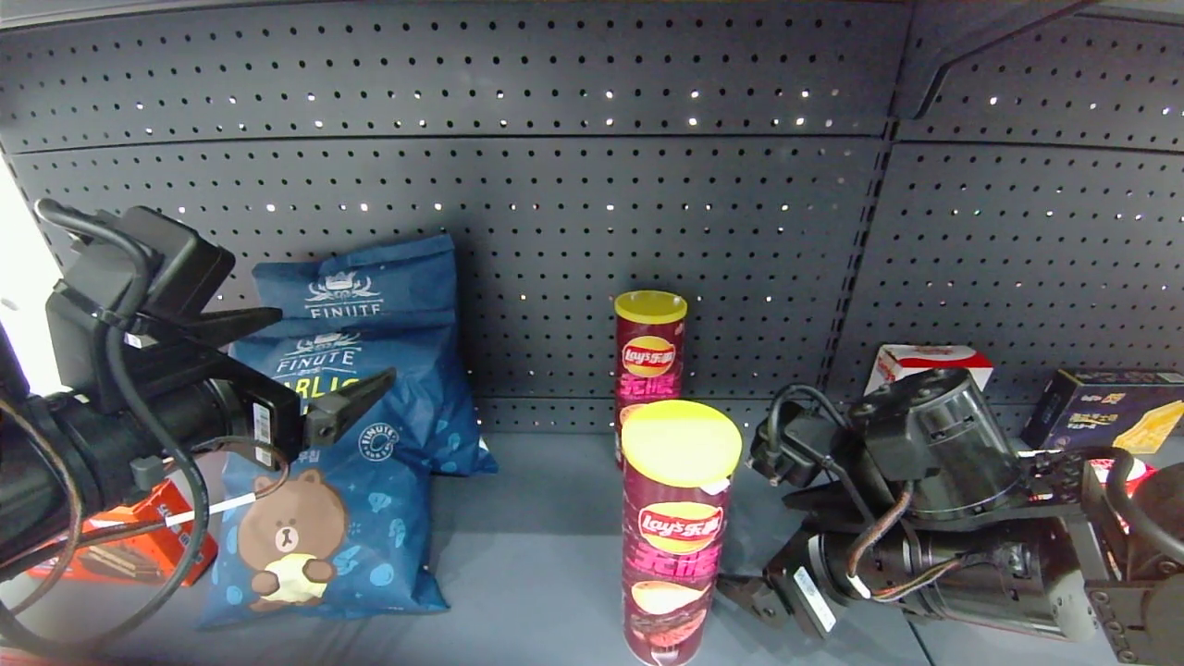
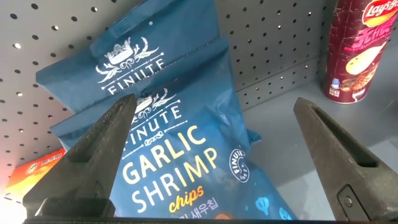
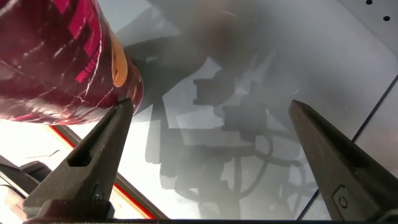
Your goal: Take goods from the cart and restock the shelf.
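- Head view: I am looking at a dark grey metal shelf (image 1: 536,555) with a perforated back panel (image 1: 647,203).
- My left gripper (image 1: 335,344) is hovering at the left of the frame, fingers spread wide and holding nothing, in front of the blue foil garlic shrimp chip bags (image 1: 370,407).
- Both of those bags are leaning on the panel. The front one has a brown bear printed on it (image 1: 305,546).
- A red-orange flat box (image 1: 153,546) is lying at the far left, just beside the bear bag.
- Two tall maroon crisp cans with yellow lids are standing upright at the centre. The front can (image 1: 680,536) is near the shelf edge and the rear can (image 1: 650,361) is against the panel.
- My right gripper (image 1: 745,592) is sitting low at the lower right, just beside the front can.
- A white and red carton (image 1: 925,359) and a dark box with yellow print (image 1: 1105,407) are standing at the right.
- Left wrist view: the left gripper (image 2: 214,102) is gaping wide and empty. The blue bags (image 2: 180,143) are directly ahead, apart from its fingers (image 2: 99,155).
- A maroon can (image 2: 360,50) is standing farther off.
- Right wrist view: the right gripper (image 3: 208,102) is wide open and gripping nothing, over the bare shelf (image 3: 280,56).
- The maroon can (image 3: 56,62) is just outside one finger (image 3: 93,162); I cannot tell whether they are touching.
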Available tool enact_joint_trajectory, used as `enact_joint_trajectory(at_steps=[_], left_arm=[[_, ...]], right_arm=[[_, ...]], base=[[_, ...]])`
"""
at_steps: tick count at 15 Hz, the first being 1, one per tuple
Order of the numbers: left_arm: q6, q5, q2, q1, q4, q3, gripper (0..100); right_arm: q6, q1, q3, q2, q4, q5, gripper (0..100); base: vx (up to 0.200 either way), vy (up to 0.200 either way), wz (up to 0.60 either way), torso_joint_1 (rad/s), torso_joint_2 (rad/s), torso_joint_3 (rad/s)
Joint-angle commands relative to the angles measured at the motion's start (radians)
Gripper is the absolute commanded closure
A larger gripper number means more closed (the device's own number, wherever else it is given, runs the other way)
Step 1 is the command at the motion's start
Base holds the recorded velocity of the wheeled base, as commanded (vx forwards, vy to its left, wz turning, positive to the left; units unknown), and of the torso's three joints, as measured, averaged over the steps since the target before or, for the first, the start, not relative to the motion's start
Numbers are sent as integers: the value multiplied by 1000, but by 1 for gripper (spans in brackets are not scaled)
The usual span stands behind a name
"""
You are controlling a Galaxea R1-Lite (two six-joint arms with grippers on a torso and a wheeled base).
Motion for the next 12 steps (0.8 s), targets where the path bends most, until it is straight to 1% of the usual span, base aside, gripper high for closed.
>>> enact_joint_trajectory(at_steps=[1, 12], left_arm=[[0, 0, 0, 0, -1, 1, 0], [0, 0, 0, 0, -1, 10, 0]], right_arm=[[0, 0, 0, 0, -2, 0, 0], [0, -3, -5, -12, 0, 0, 0]], base=[[0, 0, 0, 0, 0, 0], [0, 0, 0, 0, 0, 0]])
